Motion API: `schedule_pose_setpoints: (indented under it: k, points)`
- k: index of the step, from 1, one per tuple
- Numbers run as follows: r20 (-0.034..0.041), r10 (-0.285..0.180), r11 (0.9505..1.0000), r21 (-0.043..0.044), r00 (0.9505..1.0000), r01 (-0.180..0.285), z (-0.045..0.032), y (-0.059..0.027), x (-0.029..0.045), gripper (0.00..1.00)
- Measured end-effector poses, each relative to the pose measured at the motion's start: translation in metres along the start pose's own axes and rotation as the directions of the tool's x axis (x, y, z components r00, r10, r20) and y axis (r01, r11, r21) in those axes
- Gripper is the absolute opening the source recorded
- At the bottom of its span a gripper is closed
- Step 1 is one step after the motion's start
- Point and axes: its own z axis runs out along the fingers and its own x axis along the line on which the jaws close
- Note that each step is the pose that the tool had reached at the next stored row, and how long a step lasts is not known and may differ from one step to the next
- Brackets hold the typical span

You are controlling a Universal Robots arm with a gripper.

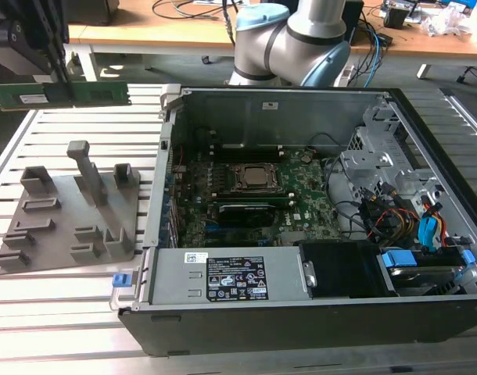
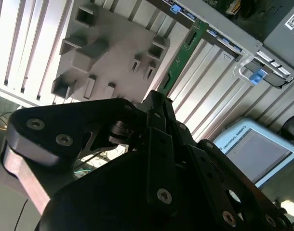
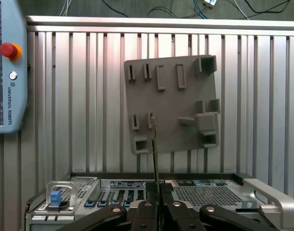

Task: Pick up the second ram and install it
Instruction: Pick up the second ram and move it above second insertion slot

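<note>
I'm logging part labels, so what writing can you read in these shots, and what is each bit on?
Ram, white label: too small to read.
Power supply, black sticker: print too small to read.
Power supply, white sticker: too small to read.
Case, back-wall sticker: blurred.
Pendant: a maker's name along its edge, not quoted here; its screen shows no legible text.

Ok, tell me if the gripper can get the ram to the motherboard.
Probably yes: the case lies open on top, nothing covers the motherboard, and the gripper holds the ram clear above the tray.
</note>
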Motion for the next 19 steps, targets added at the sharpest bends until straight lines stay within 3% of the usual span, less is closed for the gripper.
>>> schedule_pose_setpoints:
  k: [2,4,6,14,19]
  points:
    - [0.0,0.0,1.0,0.0001,1.0,0.0,0.0,-0.0057,0.0,0.14]
    - [0.0,0.0,1.0,0.0001,1.0,0.0,0.0002,-0.0197,0.0002,0.14]
    - [-0.0001,0.0,1.0,0.0,1.0,0.0,0.0001,-0.0261,0.0002,0.14]
    - [-0.0005,0.0,1.0,0.0001,1.0,0.0,0.0002,-0.0688,0.0005,0.14]
    - [-0.0015,0.0,1.0,0.0,1.0,0.0,0.0001,-0.0906,0.0007,0.14]
